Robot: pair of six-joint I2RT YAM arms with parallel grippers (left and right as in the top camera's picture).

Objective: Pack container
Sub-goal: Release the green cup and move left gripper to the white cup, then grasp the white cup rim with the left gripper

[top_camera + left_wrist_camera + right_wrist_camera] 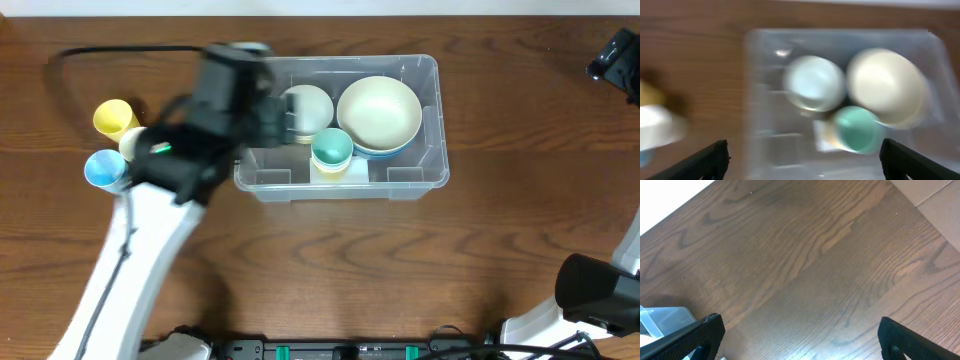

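A robotics lab setup, by the look: a dark brown wood-grain desk (330,270), a white robot arm (125,255), a black cable (100,50) trailing.

The counter (330,270) is dark brown wood with visible grain and a low sheen, the container (400,183) is clear, glossy plastic, and the cream bowl (378,112) inside looks smooth and matt.

dark brown wood-grain table (330,270) under even light; pale strip (300,6) beyond its far edge.

Overhead straight down; both wrists downward, left close over the container (771,146) (shared with overhead).
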